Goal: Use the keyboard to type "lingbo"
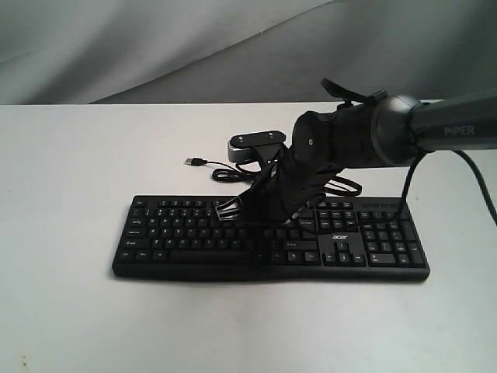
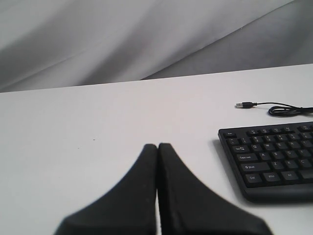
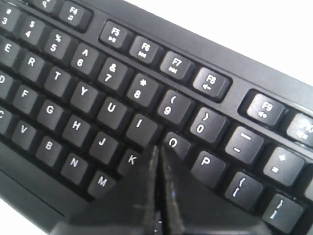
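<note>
The keyboard (image 1: pixel 178 233) lay flat mid-counter (image 1: pixel 62 311), its long axis running left to right across the exterior view, with the number pad at the right end, the function row on the far side and the USB plug (image 2: pixel 240 105) loose behind it. The right gripper (image 3: pixel 159 149), fingers pressed together, pointed down among the I, O and K keys. The left gripper (image 2: pixel 157 146), likewise closed, hung over bare counter off the keyboard's left end.
</note>
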You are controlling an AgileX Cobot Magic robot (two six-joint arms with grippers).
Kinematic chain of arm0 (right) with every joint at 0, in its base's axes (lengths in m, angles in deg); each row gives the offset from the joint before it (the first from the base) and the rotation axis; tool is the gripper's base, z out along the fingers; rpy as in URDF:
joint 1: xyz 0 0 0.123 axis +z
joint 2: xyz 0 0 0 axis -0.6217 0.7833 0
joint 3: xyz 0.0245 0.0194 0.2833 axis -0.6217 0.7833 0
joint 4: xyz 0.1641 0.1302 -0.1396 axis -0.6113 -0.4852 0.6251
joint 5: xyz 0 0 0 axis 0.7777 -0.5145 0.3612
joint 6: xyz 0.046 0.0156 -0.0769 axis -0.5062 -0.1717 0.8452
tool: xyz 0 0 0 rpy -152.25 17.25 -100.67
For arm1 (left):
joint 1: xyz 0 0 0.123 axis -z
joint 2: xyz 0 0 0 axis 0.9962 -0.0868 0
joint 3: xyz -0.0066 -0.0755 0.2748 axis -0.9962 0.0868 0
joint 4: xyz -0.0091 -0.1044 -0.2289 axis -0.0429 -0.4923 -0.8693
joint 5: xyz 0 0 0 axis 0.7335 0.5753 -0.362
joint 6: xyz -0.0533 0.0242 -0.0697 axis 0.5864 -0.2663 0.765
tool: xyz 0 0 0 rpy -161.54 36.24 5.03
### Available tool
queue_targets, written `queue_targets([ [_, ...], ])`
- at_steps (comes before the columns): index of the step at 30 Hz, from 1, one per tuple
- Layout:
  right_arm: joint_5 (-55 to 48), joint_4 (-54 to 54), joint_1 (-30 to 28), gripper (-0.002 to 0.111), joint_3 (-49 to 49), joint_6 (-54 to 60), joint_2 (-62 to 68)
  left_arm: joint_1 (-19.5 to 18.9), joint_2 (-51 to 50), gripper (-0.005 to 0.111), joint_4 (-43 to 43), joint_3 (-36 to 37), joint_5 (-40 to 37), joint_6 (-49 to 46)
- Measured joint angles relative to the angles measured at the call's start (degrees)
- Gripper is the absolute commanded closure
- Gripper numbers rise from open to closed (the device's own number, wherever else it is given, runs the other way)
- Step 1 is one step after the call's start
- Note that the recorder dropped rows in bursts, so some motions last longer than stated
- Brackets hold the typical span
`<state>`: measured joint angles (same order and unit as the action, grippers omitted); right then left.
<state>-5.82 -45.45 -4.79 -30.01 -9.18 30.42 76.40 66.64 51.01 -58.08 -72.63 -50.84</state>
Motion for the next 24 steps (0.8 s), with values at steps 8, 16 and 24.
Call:
queue_targets([
  [8, 2.1, 0.0, 0.0, 0.108, 0.0, 0.6, -3.0, 0.0, 0.0, 0.106, 0.0, 0.0, 0.0, 0.0],
  [16, 3.6, -1.9, 0.0, 0.108, 0.0, 3.0, -2.4, 0.0, 0.0, 0.106, 0.0, 0.0, 0.0, 0.0],
  [24, 1.1, -5.7, 0.0, 0.108, -3.0, 7.0, -0.4, 0.0, 0.0, 0.106, 0.0, 0.0, 0.0, 0.0],
])
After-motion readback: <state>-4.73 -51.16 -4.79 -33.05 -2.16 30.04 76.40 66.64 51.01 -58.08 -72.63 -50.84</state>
